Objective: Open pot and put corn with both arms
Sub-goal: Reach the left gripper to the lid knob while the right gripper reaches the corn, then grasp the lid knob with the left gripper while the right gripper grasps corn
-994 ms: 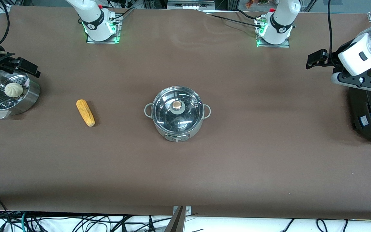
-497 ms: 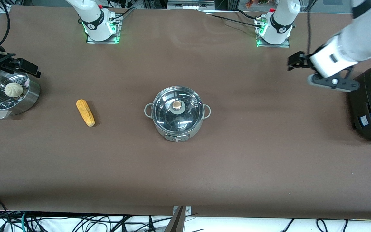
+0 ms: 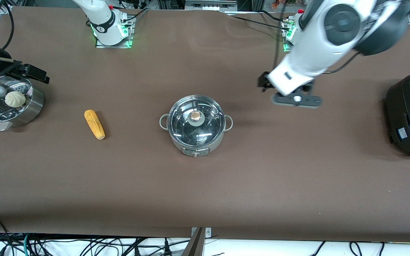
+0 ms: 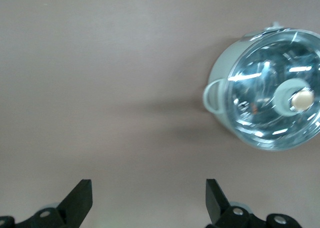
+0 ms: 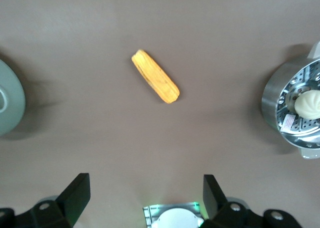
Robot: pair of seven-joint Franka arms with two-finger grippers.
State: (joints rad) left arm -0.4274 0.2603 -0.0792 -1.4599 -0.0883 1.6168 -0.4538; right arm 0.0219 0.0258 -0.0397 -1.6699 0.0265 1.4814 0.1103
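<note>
The steel pot (image 3: pixel 176 140) stands mid-table with its glass lid (image 3: pixel 182 124) and tan knob (image 3: pixel 195 115) on. It also shows in the left wrist view (image 4: pixel 220 95). The yellow-orange corn (image 3: pixel 94 124) lies on the table between the pot and the steamer basket, and shows in the right wrist view (image 5: pixel 155 82). My left gripper (image 3: pixel 263 81) is open and empty, up over bare table beside the pot toward the left arm's end; its fingers (image 4: pixel 80 200) stand wide apart. My right gripper (image 3: pixel 36 74) is open and empty over the steamer basket's edge, fingers (image 5: pixel 77 193) wide apart.
A steel steamer basket (image 3: pixel 30 110) with a white bun (image 3: pixel 15 99) stands at the right arm's end of the table. A large black cooker (image 3: pixel 409 113) stands at the left arm's end. The arm bases (image 3: pixel 110 30) stand along the table's edge farthest from the front camera.
My left arm has swung from over the black cooker toward the pot, gripper still open. My right gripper has shifted only slightly. Pot, lid and corn have not moved.
</note>
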